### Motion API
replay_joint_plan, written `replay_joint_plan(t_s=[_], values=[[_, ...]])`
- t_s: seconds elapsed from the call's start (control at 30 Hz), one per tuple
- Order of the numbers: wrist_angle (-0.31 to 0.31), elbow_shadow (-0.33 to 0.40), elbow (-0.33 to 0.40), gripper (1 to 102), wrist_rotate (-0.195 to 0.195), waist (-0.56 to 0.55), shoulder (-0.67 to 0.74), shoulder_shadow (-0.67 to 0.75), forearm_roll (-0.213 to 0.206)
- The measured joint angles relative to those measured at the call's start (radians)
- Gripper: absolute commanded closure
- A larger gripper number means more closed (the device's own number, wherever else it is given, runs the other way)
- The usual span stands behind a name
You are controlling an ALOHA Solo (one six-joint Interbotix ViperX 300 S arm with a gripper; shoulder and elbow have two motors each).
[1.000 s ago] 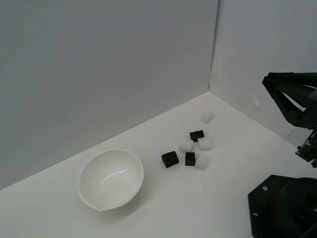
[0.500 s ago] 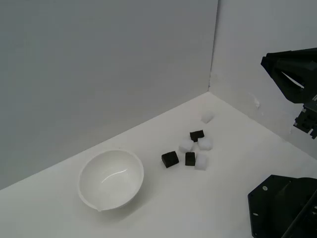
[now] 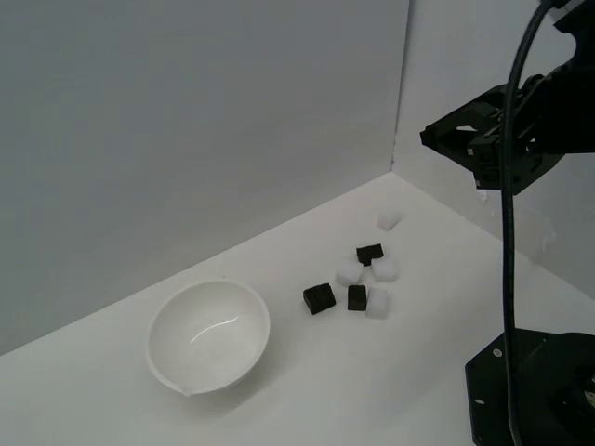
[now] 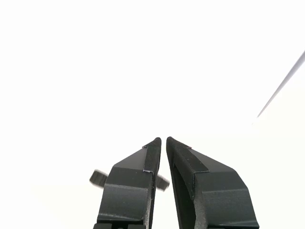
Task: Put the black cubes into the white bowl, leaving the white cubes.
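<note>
Since the last frame your arm has swung up and toward the exterior view's left, so the gripper (image 3: 433, 137) now hangs high above the table (image 3: 446, 307), well clear of the cubes, its jaws pinched nearly together on nothing. Your white bowl (image 3: 209, 334) sits empty at the exterior view's left. The three black cubes (image 3: 319, 298) lie near it to the right, mixed among four white cubes (image 3: 377, 303).

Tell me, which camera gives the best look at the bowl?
The exterior view. The bowl appears whole there, upright and empty, apart from the cubes. The wrist view shows none of it, only the closed fingers and parts of dark cubes behind them against washed-out white.
</note>
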Motion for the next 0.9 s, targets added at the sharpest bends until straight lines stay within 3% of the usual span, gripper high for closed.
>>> replay_joint_plan(t_s=[0.1, 0.33, 0.5, 0.67, 0.73, 0.83, 0.87, 0.9], values=[[0.048, -0.014, -0.014, 99, -0.002, 0.000, -0.086, -0.086, -0.005], [0.058, -0.015, -0.017, 97, 0.012, -0.002, -0.255, -0.253, -0.006], [0.057, -0.025, -0.026, 80, 0.048, -0.002, -0.380, -0.383, -0.006], [0.051, -0.029, -0.029, 74, 0.066, -0.002, -0.495, -0.499, -0.006], [0.041, -0.038, -0.040, 53, 0.066, -0.002, -0.523, -0.528, -0.006], [0.034, -0.064, -0.067, 10, 0.067, -0.003, -0.565, -0.568, -0.006], [0.037, -0.078, -0.081, 2, 0.067, -0.003, -0.577, -0.580, -0.006], [0.038, -0.092, -0.094, 3, 0.067, -0.002, -0.589, -0.592, -0.006]])
